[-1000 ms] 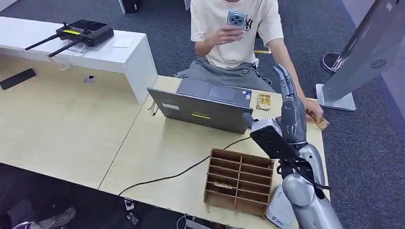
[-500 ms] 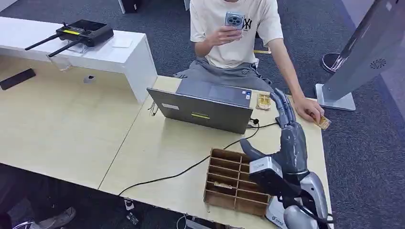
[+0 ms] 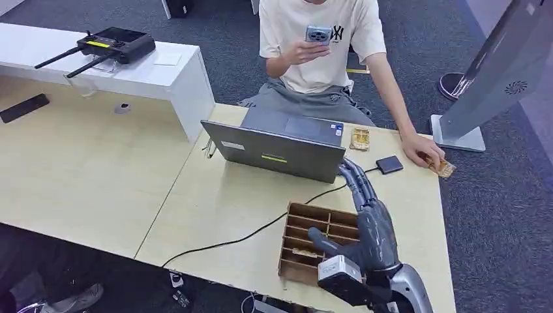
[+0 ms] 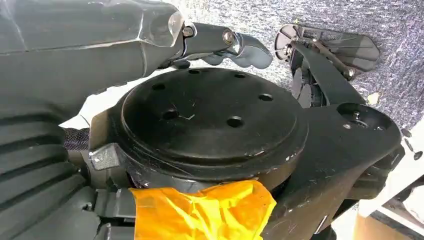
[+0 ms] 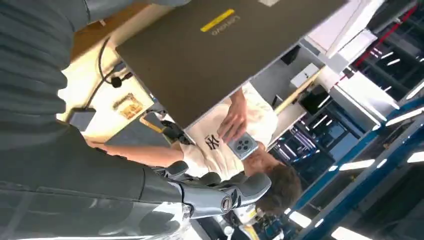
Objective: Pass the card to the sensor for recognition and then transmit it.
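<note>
Pale wooden desk (image 3: 215,202) on dark carpet fills the head view, with a white bench (image 3: 150,75) at its far left corner carrying a black remote with two antennas (image 3: 107,45). On the desk a grey laptop (image 3: 277,147) stands open with its lid towards the robot. Just beside its right end lies a small black square sensor (image 3: 389,164) on a black cable (image 3: 254,231) that trails across the desk. A brown wooden tray of slots (image 3: 306,251) sits at the near edge.

The right hand (image 3: 365,222) hovers over the tray's right side, fingers (image 3: 357,182) stretched out together towards the laptop, thumb out to the side, nothing in its grasp. The left hand (image 4: 220,42) shows in the left wrist view, its dark fingers stretched out; whether they hold anything I cannot tell.

A person in a cream T-shirt (image 3: 319,39) sits behind the desk, one hand raising a phone (image 3: 317,34), the other hand (image 3: 420,150) resting at the desk's right edge on a small yellowish card (image 3: 443,169) (a second patterned card (image 3: 359,138) lies beside the laptop). A grey stand (image 3: 495,85) rises on the floor to the right.
</note>
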You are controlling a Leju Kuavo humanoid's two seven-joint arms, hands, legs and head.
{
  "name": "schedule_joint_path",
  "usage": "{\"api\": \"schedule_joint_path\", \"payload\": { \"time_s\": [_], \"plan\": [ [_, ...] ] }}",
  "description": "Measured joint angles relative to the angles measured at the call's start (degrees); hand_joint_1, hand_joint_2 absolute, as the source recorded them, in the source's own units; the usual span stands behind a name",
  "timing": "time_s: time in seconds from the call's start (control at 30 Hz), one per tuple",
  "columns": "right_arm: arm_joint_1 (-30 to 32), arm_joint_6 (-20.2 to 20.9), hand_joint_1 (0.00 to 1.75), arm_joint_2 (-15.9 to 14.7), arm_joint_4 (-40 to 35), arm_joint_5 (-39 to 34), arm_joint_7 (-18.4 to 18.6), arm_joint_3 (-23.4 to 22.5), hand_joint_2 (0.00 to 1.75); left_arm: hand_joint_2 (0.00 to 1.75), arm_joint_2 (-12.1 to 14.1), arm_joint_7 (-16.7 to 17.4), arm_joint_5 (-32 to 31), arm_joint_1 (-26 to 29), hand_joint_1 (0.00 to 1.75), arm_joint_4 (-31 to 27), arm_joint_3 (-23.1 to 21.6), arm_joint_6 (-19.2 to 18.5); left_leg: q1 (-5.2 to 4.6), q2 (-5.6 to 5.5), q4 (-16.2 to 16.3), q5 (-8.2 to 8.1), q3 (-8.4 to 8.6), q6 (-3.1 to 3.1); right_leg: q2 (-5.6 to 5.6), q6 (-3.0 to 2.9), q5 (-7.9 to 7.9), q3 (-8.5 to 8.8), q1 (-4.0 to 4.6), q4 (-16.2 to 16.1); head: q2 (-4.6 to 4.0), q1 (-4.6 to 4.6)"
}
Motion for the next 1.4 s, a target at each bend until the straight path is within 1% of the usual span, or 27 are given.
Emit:
{"api": "schedule_joint_path", "payload": {
  "time_s": [0.13,0.27,0.53,0.7,0.9,0.93,0.97,1.0,1.03,1.07,1.1,1.13,1.17,1.23,1.27,1.3,1.33,1.37,1.4],
  "plan": [
    [0.4,0.0,0.00,-0.7,0.0,1.1,-0.2,0.8,1.75,1.75,0.0,0.0,-0.1,0.0,0.00,0.0,0.1,0.0,0.00,0.00,0.0,0.00,0.00,0.00,0.01,0.00,0.00,0.00,0.00,0.0,0.00,0.00],
    [0.5,-0.4,0.00,-1.5,0.0,4.3,-0.2,1.7,1.75,1.75,0.0,0.0,-0.4,0.0,0.00,0.1,0.1,0.0,0.00,0.00,0.0,0.00,0.00,0.00,0.00,0.00,0.00,0.00,0.00,0.0,0.00,0.00],
    [0.4,-3.1,0.00,-3.0,1.0,10.5,0.5,4.4,1.75,1.75,-0.1,0.0,-1.1,0.0,0.00,0.3,0.1,0.0,0.00,0.00,0.0,0.00,0.00,0.00,0.01,0.00,0.00,0.00,0.00,0.0,0.00,0.00],
    [0.0,-4.4,0.00,-4.2,2.0,14.1,1.7,6.5,1.75,1.75,-0.1,0.1,-1.4,0.0,0.00,0.3,0.2,0.0,0.00,0.00,0.0,0.00,-0.01,0.00,0.00,0.00,0.00,0.00,0.00,0.0,0.00,0.00],
    [-0.5,-4.4,0.02,-5.1,2.8,14.8,2.3,8.2,1.75,1.75,-0.1,0.1,-1.5,0.0,0.00,0.3,0.8,-0.1,0.00,0.00,0.0,0.00,-0.01,0.00,0.00,0.00,0.00,0.00,0.00,0.0,0.00,0.00],
    [-0.5,-4.4,0.14,-5.2,3.0,14.8,2.3,8.3,1.75,1.75,-0.1,0.1,-1.5,0.0,0.00,0.3,0.9,-0.1,0.00,0.00,0.0,0.00,-0.01,0.00,0.00,0.00,0.00,0.00,0.00,0.0,0.00,0.00],
    [-0.6,-4.5,0.16,-5.2,3.0,14.9,2.3,8.3,1.75,1.75,-0.1,0.1,-1.5,0.0,0.00,0.3,0.9,-0.1,0.00,0.00,0.0,0.00,-0.01,0.00,0.00,0.00,0.00,0.00,0.00,0.0,0.00,0.00],
    [-0.7,-4.5,0.31,-5.3,3.1,15.1,2.5,8.5,1.75,1.75,-0.1,0.1,-1.5,0.0,0.00,0.3,0.9,-0.1,0.00,0.00,0.0,0.00,-0.01,0.00,0.00,0.00,0.00,0.00,0.00,0.0,0.00,0.00],
    [-0.9,-4.7,0.89,-5.5,3.3,15.6,2.7,8.8,1.75,1.75,-0.1,0.1,-1.6,0.0,0.00,0.3,0.9,-0.1,0.00,0.00,0.0,0.00,-0.01,0.00,0.00,0.00,0.00,0.00,0.00,0.0,0.00,0.00],
    [-1.0,-4.8,0.89,-5.6,3.4,15.9,2.9,9.1,1.75,1.75,-0.1,0.2,-1.7,0.0,0.00,0.3,1.0,-0.1,0.00,0.00,0.0,0.00,0.00,0.00,0.00,0.00,0.00,0.00,0.00,0.0,0.00,-0.02],
    [-1.0,-5.1,0.99,-5.7,3.6,16.5,3.6,9.5,1.75,1.75,-0.1,0.2,-1.8,0.0,0.00,0.3,1.0,-0.1,0.00,0.00,0.0,0.00,0.00,0.00,0.00,0.00,0.00,0.00,0.00,0.0,0.00,0.00],
    [-0.9,-5.3,0.87,-5.8,3.6,17.4,4.5,9.9,1.75,1.75,-0.1,0.2,-2.0,0.0,0.00,0.3,1.0,-0.1,0.00,0.00,0.0,0.00,0.00,0.00,-0.01,0.00,0.00,0.00,0.00,0.0,0.00,0.00],
    [-0.7,-5.5,0.80,-5.8,3.7,18.5,5.4,10.6,1.75,1.75,-0.1,0.2,-2.1,0.0,0.00,0.3,1.0,-0.1,0.00,0.00,0.0,0.00,-0.01,0.00,0.00,0.00,0.00,0.00,0.00,0.0,0.00,0.00],
    [-0.6,-5.5,1.03,-6.0,3.8,19.5,6.3,11.7,1.75,1.75,-0.1,0.2,-2.2,0.0,0.00,0.4,1.0,-0.1,0.00,0.00,0.0,0.00,-0.01,0.00,0.01,0.00,0.00,0.00,0.00,0.0,0.00,-0.02],
    [-0.6,-5.5,1.12,-6.1,3.9,19.8,6.6,12.5,1.75,1.75,-0.1,0.2,-2.2,0.0,0.00,0.4,1.1,-0.1,0.00,0.00,0.0,0.00,-0.01,0.00,0.00,0.00,0.00,0.00,0.00,0.0,0.00,0.00],
    [-0.6,-5.5,1.17,-6.2,4.1,20.1,6.9,13.0,1.75,1.75,-0.1,0.2,-2.3,0.0,0.00,0.4,1.1,-0.1,0.00,0.00,0.0,0.00,-0.02,0.00,0.00,0.00,0.00,0.00,0.00,0.0,0.00,0.00],
    [-0.7,-5.5,1.20,-6.2,4.4,20.4,6.9,13.3,1.75,1.75,-0.1,0.2,-2.3,0.0,0.00,0.4,1.1,-0.1,0.00,0.00,0.0,0.00,-0.02,0.00,0.00,0.00,0.00,0.00,0.00,0.0,0.00,0.00],
    [-1.0,-5.5,1.20,-6.3,4.6,20.5,7.0,13.9,1.75,1.75,-0.1,0.2,-2.4,0.0,0.00,0.4,1.1,-0.1,0.00,0.00,0.0,0.00,-0.02,0.00,0.00,0.00,0.00,0.00,0.00,0.0,0.00,0.00],
    [-1.2,-5.5,1.12,-6.3,5.0,20.8,7.0,14.3,1.75,1.75,-0.1,0.2,-2.5,0.0,0.00,0.4,1.1,-0.1,0.00,0.00,0.0,0.00,-0.02,0.00,0.00,0.00,0.00,0.00,0.00,0.0,0.00,-0.02]
  ]
}}
